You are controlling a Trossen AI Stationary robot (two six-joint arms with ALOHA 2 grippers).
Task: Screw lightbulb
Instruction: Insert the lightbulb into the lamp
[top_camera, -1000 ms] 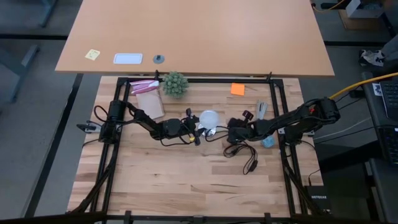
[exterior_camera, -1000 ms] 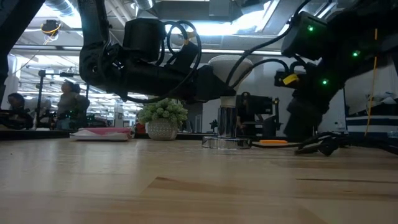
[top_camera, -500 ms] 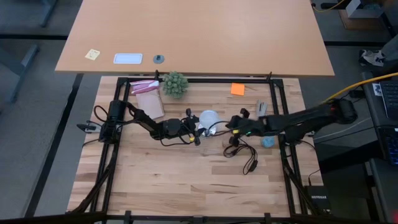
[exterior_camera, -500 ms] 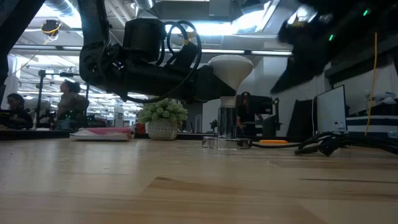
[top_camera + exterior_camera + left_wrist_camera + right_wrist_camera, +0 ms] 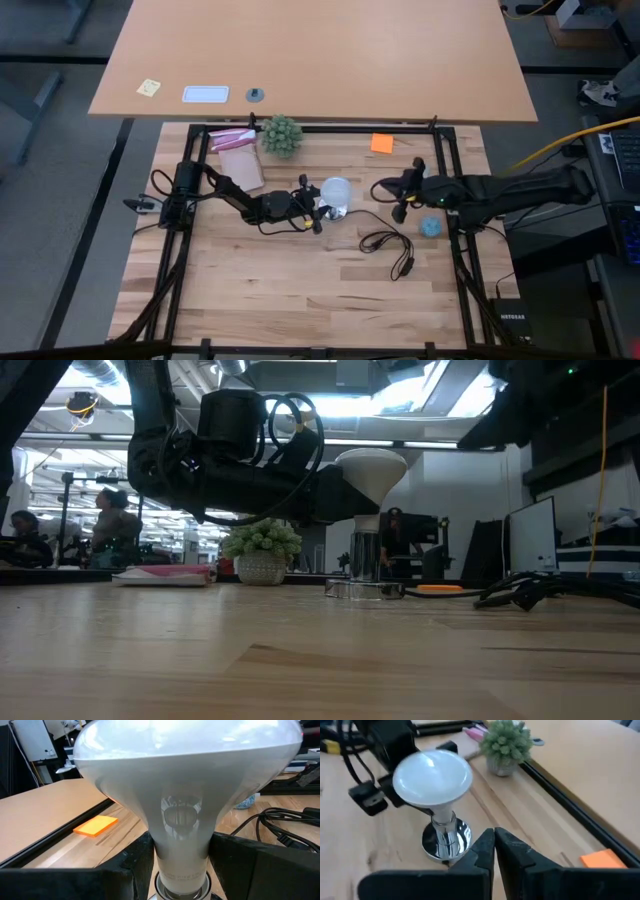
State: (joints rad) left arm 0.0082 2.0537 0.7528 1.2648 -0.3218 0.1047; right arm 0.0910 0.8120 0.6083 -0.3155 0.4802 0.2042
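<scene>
The white lightbulb stands upright with its narrow screw end in the silvery socket, near the table's middle. My left gripper reaches in level from the table's left and is shut on the bulb's neck. My right gripper is shut on nothing. It hangs raised to the right of the bulb, pointing slantwise down toward it. The low view shows the bulb on the socket. My left gripper pinches the bulb's narrow neck between its two fingers, just above the screw base. The fingers come level from the table's left, one on each side of the neck. The bulb stands upright with its base in the socket.
The socket's black cord loops toward the near right. A small light-blue object lies under my right arm. A little green plant, a pink packet and an orange note lie along the far edge.
My right gripper has risen from beside the socket and drawn back toward the table's right edge, tipping up from a steeper downward slant; it stays shut. The bulb and my left gripper have kept still.
</scene>
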